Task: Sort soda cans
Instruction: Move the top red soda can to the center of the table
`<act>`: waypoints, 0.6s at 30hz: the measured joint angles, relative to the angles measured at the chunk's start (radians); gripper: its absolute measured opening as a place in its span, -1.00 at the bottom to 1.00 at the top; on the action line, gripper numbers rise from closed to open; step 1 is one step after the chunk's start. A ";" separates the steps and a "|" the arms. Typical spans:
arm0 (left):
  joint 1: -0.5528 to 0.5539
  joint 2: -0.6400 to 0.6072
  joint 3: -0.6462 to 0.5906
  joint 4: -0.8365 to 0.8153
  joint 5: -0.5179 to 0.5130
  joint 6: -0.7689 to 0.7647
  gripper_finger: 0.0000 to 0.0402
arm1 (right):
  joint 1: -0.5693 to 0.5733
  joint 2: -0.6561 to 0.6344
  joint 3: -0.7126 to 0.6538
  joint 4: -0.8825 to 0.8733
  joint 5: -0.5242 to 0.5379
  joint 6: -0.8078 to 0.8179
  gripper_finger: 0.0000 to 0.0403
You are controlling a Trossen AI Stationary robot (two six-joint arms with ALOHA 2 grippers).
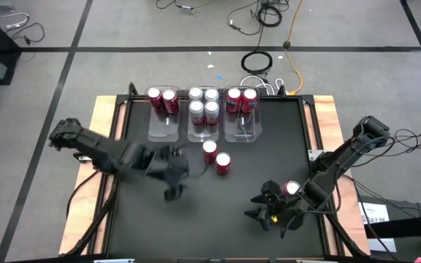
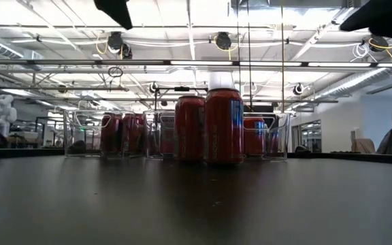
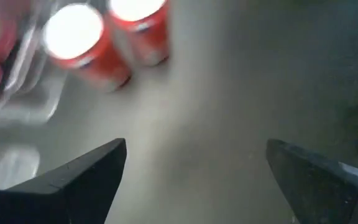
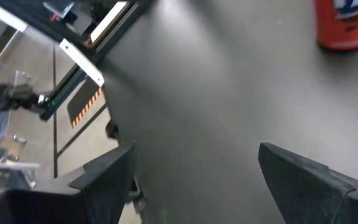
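Matte black covers the desk (image 1: pixel 152 226), framed by pale wood edges, and it looks smooth enough for a can to slide on rather than tip. At its far side stand three clear plastic bins (image 1: pixel 202 123) side by side: the left one holds two red cans (image 1: pixel 162 98), the middle four silver-topped red cans (image 1: pixel 203 103), the right two red ones (image 1: pixel 241 98). Two loose red cans (image 1: pixel 216 157) stand upright near the middle of the desk, just in front of the bins and nearly touching each other; another red can (image 1: pixel 292 188) stands close beside the right arm. All are rigid thin-walled metal cylinders with shiny flat tops and glossy printed sides; whether they are full or empty cannot be told, so their weight is a guess, but the slick curved wall will likely slip under a light pinch and dent under a hard one. A hold across the body at mid-height, fingers on opposite sides, seems safest. The left claw (image 1: pixel 172 186) hovers near the loose pair with its fingers spread apart and nothing between them; the right claw (image 1: pixel 265 212) hovers at the near right, also spread apart and empty.
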 joint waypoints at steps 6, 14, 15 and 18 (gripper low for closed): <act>-0.149 -0.119 -0.410 0.470 -0.035 -0.049 0.97 | -0.053 0.000 0.000 0.020 0.013 -0.033 0.63; -0.235 -0.259 -0.780 0.919 -0.038 -0.054 0.97 | -0.153 0.000 0.002 0.122 -0.007 -0.144 0.63; -0.243 -0.275 -0.796 0.919 -0.039 -0.058 0.97 | -0.166 0.000 0.014 0.129 -0.017 -0.185 0.63; -0.258 -0.324 -0.836 0.916 -0.021 -0.075 0.97 | -0.201 0.000 0.095 0.094 -0.006 -0.299 0.63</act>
